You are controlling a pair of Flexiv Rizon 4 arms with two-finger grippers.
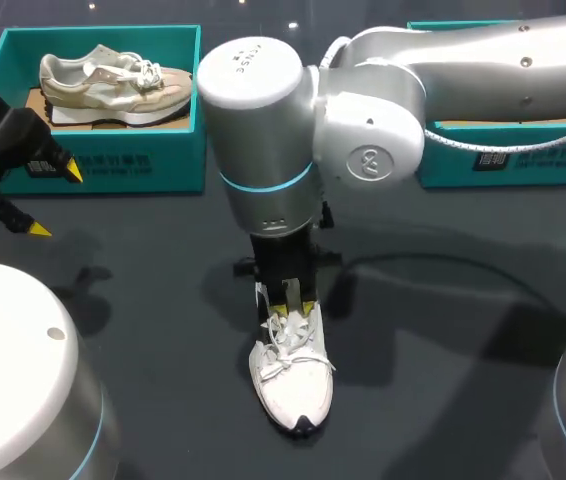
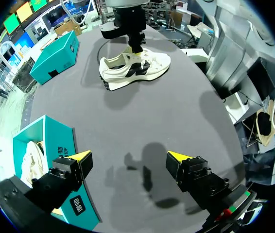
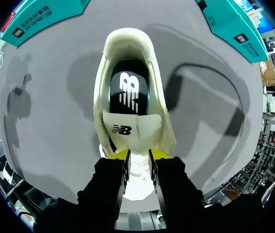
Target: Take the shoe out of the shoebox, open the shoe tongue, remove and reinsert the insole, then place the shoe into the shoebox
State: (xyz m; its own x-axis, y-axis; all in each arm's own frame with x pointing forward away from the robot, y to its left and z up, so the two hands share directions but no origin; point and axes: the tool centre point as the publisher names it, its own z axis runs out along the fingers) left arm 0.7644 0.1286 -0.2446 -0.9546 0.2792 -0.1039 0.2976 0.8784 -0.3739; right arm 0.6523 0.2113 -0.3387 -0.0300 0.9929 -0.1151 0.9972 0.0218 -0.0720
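Right gripper (image 3: 138,155) pinching tongue (image 3: 133,131) of white shoe (image 1: 293,385).
Best to pull tongue gently toward the near toe end, baring insole (image 3: 129,90); left gripper (image 2: 128,156) spread wide, far left.

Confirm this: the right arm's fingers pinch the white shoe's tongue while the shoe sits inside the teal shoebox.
One thing is wrong: the white shoe stands on the dark table, outside the teal shoeboxes, as the head view shows. The right arm's fingers do pinch its tongue.
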